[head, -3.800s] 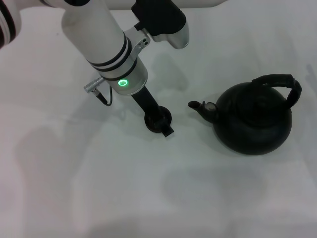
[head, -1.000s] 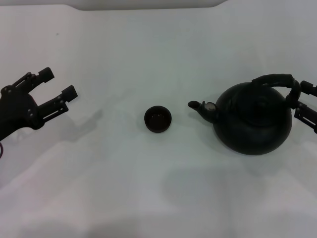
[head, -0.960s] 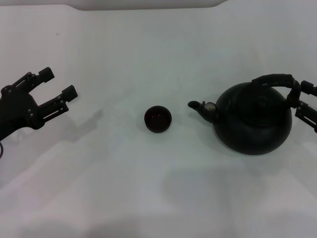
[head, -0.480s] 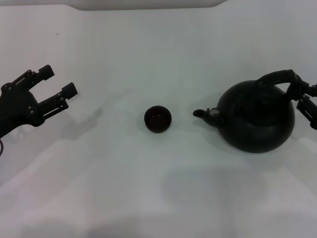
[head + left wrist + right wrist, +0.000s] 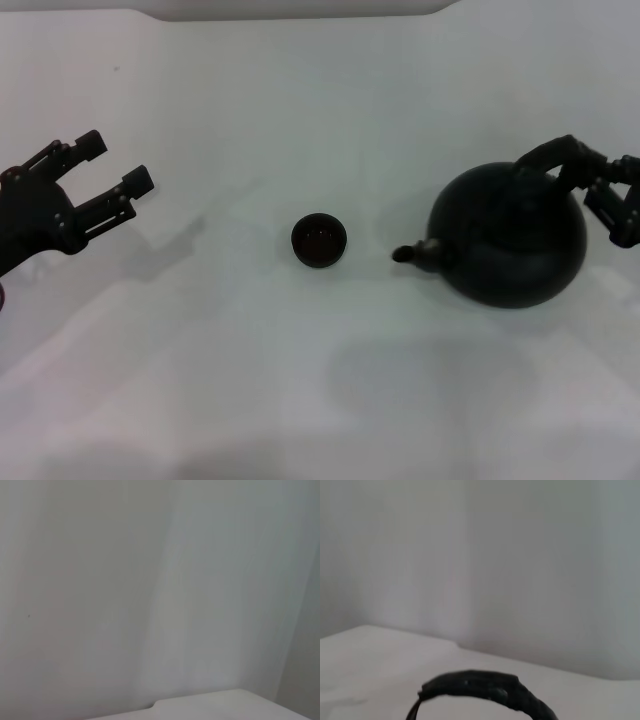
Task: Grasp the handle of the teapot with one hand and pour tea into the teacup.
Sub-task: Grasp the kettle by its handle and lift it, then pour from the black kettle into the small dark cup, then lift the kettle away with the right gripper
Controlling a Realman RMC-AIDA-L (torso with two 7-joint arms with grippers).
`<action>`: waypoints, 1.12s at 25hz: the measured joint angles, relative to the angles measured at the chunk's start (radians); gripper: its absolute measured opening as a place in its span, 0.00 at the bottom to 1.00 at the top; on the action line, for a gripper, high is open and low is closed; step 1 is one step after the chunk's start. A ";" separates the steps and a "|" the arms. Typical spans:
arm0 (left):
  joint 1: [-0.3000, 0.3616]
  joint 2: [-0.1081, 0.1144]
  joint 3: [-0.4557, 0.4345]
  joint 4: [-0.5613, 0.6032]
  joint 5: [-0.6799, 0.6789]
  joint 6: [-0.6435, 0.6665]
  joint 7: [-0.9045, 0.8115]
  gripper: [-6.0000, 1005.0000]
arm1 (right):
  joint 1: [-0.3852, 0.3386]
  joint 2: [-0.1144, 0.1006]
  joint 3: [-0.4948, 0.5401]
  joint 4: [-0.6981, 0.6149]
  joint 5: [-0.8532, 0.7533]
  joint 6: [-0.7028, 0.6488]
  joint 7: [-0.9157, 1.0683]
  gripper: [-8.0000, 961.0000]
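The black teapot (image 5: 510, 248) is at the right of the white table, its spout (image 5: 412, 254) pointing left and slightly toward me. Its arched handle (image 5: 548, 152) leans to the right, and my right gripper (image 5: 601, 186) is closing on the handle's right end at the frame edge. The right wrist view shows only the handle (image 5: 480, 686) against the white surface. The small dark teacup (image 5: 319, 240) stands in the middle, apart from the spout. My left gripper (image 5: 116, 160) hovers open at the far left, holding nothing.
The white table (image 5: 300, 380) surrounds the cup and teapot. The left wrist view shows only plain white surface. The table's far edge runs along the top edge of the head view.
The left arm withdrew from the teacup to the far left. The right gripper began closing on the handle, and the teapot has turned so its spout swung lower and toward me.
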 joint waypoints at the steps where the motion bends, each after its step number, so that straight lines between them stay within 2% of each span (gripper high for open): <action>1: 0.000 0.000 0.000 0.000 0.000 0.000 0.000 0.83 | 0.001 0.000 0.000 0.009 0.019 0.001 -0.011 0.18; 5: 0.005 0.000 0.000 0.000 0.000 -0.003 0.000 0.83 | 0.014 0.000 -0.002 0.051 0.100 0.002 -0.048 0.16; 10: 0.007 0.000 0.000 -0.011 0.000 0.000 0.000 0.83 | 0.025 0.000 -0.009 0.067 0.121 0.003 -0.053 0.15; 18: 0.024 0.002 0.000 -0.040 0.008 0.003 0.046 0.83 | 0.034 0.003 -0.059 0.081 0.249 0.005 -0.106 0.15; 22: 0.045 0.003 -0.001 -0.058 0.017 0.017 0.080 0.83 | 0.036 0.003 -0.121 0.085 0.357 0.013 -0.200 0.14; 23: 0.051 0.003 -0.004 -0.064 0.017 0.025 0.089 0.83 | 0.034 0.003 -0.170 0.080 0.422 0.032 -0.266 0.14; 24: 0.056 0.003 -0.009 -0.068 0.018 0.029 0.093 0.83 | 0.034 0.003 -0.170 0.080 0.422 0.032 -0.266 0.14; 28: 0.073 0.003 -0.027 -0.099 0.022 0.050 0.111 0.83 | 0.029 0.003 -0.280 0.055 0.543 0.096 -0.386 0.14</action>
